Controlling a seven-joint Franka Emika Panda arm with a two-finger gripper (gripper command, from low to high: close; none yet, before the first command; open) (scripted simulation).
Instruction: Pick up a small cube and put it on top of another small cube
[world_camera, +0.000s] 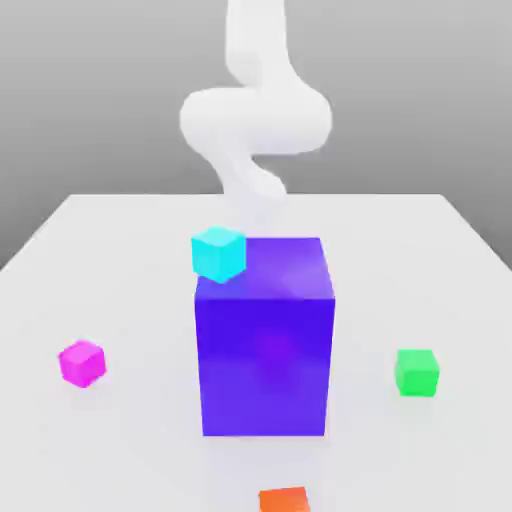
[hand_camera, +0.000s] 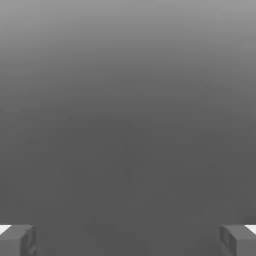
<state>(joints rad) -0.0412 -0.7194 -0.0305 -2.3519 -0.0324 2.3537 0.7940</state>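
Big blue-purple block (world_camera: 265, 365), pale tabletop (world_camera: 130, 240)

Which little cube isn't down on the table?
The cyan cube. It's up at the top edge of the big blue-purple block, while the pink, green and orange ones are lower down.

Pale, glossy tabletop (world_camera: 400, 270); plain grey backdrop (world_camera: 420, 110) behind it, lighter above, darker lower down.

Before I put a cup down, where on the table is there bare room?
Between the magenta cube and the big purple block, and between that block and the green cube, the table looks bare. It is crowded at the block's top, where the cyan cube appears at a corner.
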